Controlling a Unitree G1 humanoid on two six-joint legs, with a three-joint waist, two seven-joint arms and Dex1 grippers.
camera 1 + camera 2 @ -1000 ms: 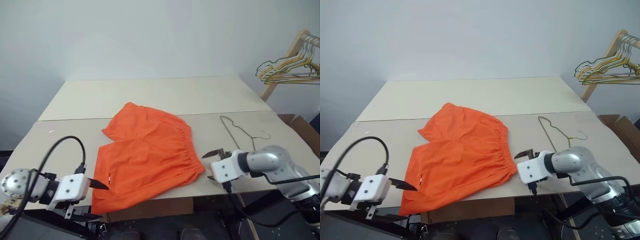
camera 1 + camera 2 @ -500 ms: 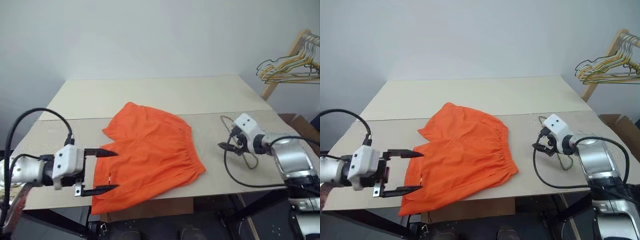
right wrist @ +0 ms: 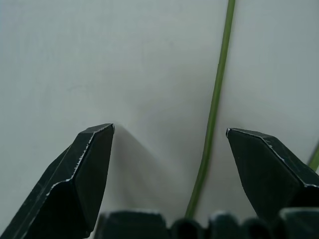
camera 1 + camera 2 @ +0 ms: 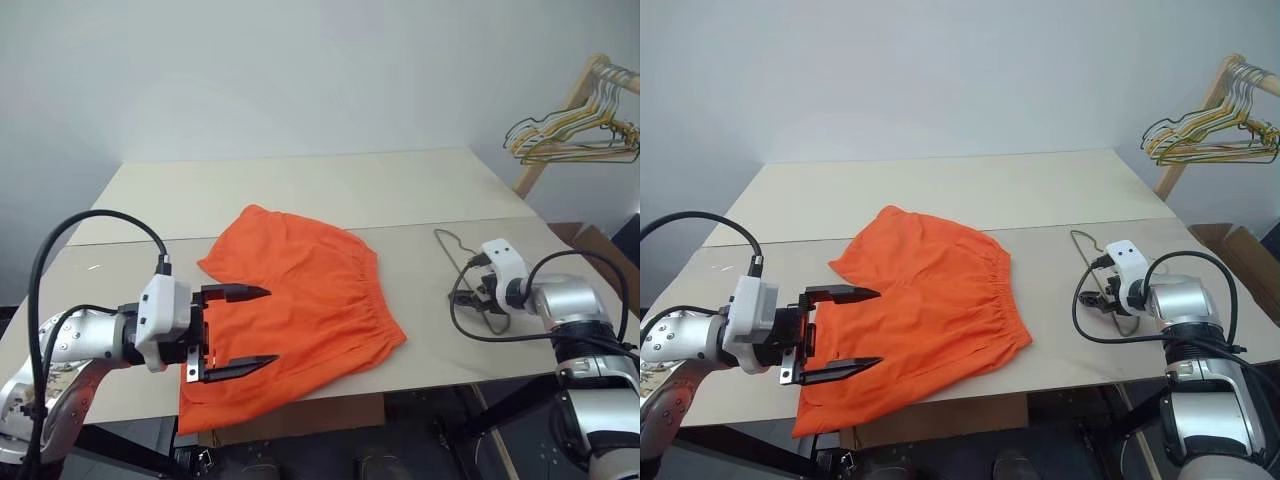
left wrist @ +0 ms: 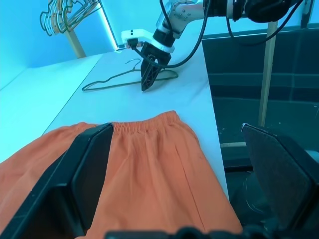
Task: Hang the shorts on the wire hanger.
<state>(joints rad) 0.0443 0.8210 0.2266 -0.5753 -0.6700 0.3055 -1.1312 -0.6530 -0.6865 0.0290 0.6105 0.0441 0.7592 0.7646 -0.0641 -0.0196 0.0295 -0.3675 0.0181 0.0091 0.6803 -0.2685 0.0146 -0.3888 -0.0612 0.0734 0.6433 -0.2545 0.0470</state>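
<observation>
The orange shorts (image 4: 310, 290) lie flat in the middle of the table, waistband toward the right. My left gripper (image 4: 270, 326) is open and points right, level over the shorts' near left part with nothing between its fingers. The wire hanger (image 5: 114, 79) lies flat on the table to the right of the shorts. My right gripper (image 4: 1102, 300) points down onto the hanger. It is open, and a length of the green wire (image 3: 214, 89) runs between its fingers (image 3: 92, 164) close to the table surface.
A wooden rack with bunched yellow and green hangers (image 4: 575, 135) stands beyond the table's far right corner. A cardboard box (image 4: 1240, 250) sits on the floor at the right. The beige table (image 4: 300, 185) stretches far behind the shorts.
My left gripper rose and swung right from the table's front left edge over the shorts. My right gripper moved from the front edge out to the hanger and tipped down.
</observation>
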